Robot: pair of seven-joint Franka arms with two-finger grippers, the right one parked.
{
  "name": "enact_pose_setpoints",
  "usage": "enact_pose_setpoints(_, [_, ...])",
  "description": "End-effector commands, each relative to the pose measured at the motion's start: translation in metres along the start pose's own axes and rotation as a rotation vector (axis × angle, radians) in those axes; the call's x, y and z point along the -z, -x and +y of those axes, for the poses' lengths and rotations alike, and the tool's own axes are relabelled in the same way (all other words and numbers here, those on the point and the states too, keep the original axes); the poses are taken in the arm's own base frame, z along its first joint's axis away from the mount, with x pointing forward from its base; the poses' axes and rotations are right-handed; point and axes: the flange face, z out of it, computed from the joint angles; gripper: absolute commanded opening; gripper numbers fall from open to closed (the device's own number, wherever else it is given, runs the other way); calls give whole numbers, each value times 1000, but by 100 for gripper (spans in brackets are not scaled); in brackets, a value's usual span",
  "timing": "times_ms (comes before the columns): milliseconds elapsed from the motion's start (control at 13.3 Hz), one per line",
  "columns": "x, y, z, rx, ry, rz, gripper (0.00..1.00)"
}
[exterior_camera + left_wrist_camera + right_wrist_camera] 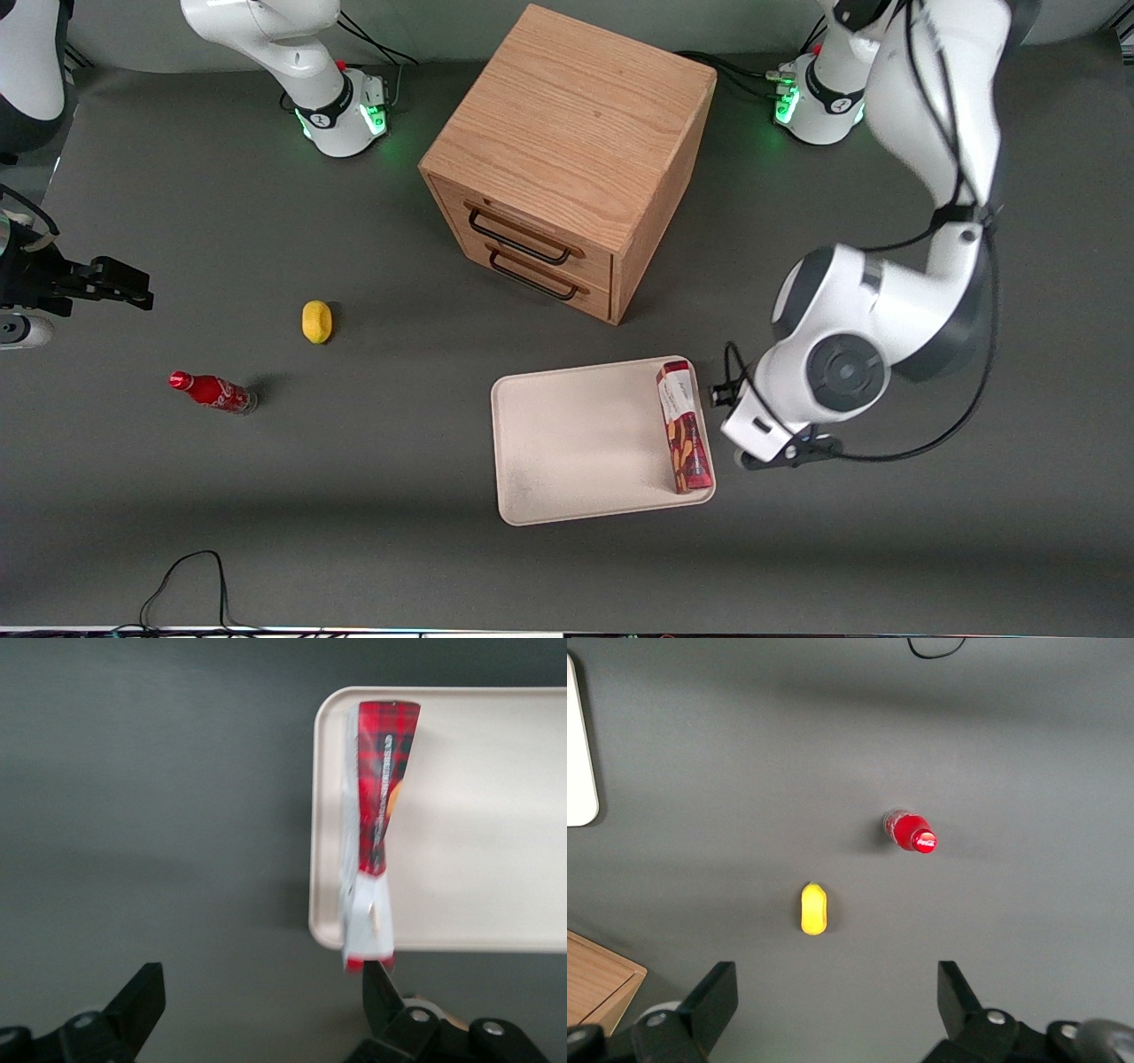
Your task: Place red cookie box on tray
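The red cookie box (684, 425) lies on the tray (576, 443), lengthwise along the rim toward the working arm's end of the table. Its white label end points toward the wooden cabinet. In the left wrist view the red cookie box (381, 815) rests just inside the rim of the tray (478, 815). My left gripper (261, 979) is open with only bare table between its fingers. One fingertip (376, 979) is close to the box's white end. In the front view the gripper's hand (766, 434) hangs beside the tray, its fingers showing on either side of the wrist.
A wooden two-drawer cabinet (567, 159) stands farther from the front camera than the tray. A yellow fruit (316, 321) and a small red soda bottle (211, 392) lie toward the parked arm's end. A black cable (190, 576) loops near the front edge.
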Motion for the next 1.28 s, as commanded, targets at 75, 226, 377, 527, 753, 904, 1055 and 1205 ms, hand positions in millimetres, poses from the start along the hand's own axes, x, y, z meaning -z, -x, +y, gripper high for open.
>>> enact_pose_setpoints(75, [53, 62, -94, -64, -59, 6, 100])
enact_pose_setpoints(226, [80, 78, -153, -64, -63, 11, 100])
enact_pose_setpoints(377, [105, 83, -205, -37, -60, 0, 100])
enact_pose_setpoints(527, [123, 88, -247, -55, -47, 2, 100])
enact_pose_setpoints(753, [148, 95, -278, -27, -38, 8, 100])
enact_pose_setpoints(904, [166, 99, -291, 2, -34, 3, 100])
enact_pose_setpoints(1055, [178, 102, -296, 17, -28, 0, 100])
enact_pose_setpoints(1205, [184, 106, -286, 0, -34, -6, 100])
